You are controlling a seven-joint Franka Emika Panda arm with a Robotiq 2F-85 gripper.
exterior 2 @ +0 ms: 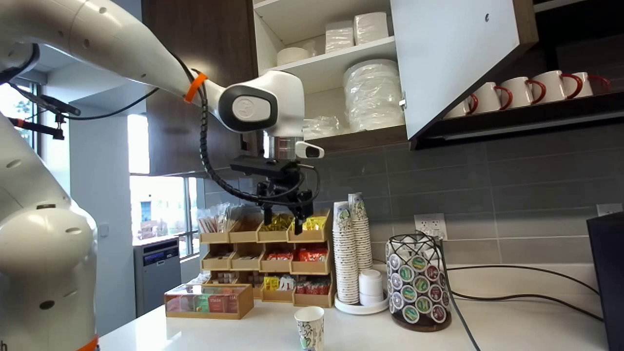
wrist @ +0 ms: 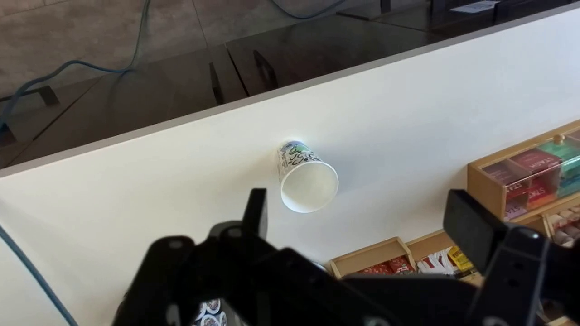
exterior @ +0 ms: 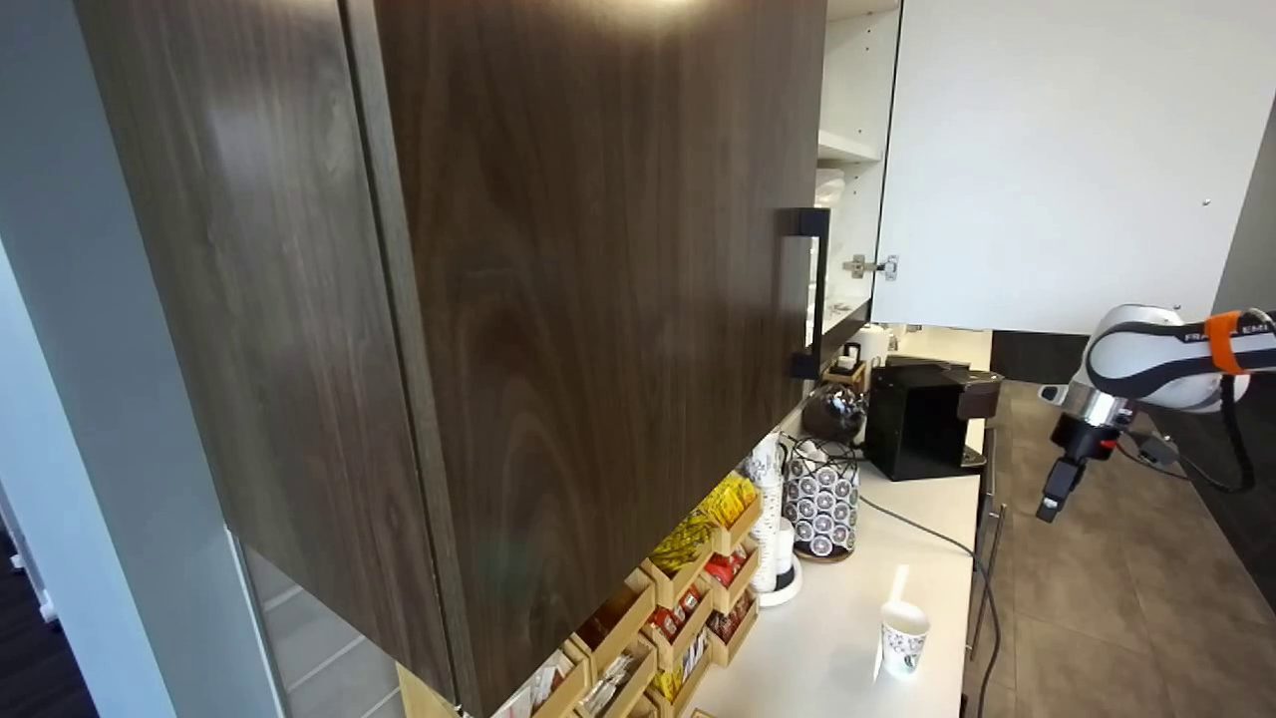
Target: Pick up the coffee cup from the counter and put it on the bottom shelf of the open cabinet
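The coffee cup, whitish with a dark and green print, stands upright on the white counter [exterior: 827, 638] in both exterior views [exterior: 903, 643] [exterior 2: 310, 329]. In the wrist view the cup [wrist: 309, 186] shows its open mouth, ahead of the fingertips and nearer the left finger. My gripper [wrist: 358, 203] is open, with nothing between its fingers. In an exterior view the gripper [exterior 2: 283, 223] hangs pointing down, well above the cup and apart from it. The cabinet [exterior: 598, 249] has one door open. Its bottom shelf [exterior: 845, 311] shows as a thin pale sliver, with wrapped plates [exterior 2: 373, 95] on it.
A wooden rack of packets [exterior 2: 265, 265], a tea box [exterior 2: 209, 301], stacked cups [exterior 2: 345, 258] and a speckled pod holder [exterior 2: 419, 287] line the counter's back. The open door [exterior 2: 458, 53] juts out beside the shelves. A cable [exterior: 927, 529] crosses the counter. A black machine [exterior: 912, 419] stands farther along.
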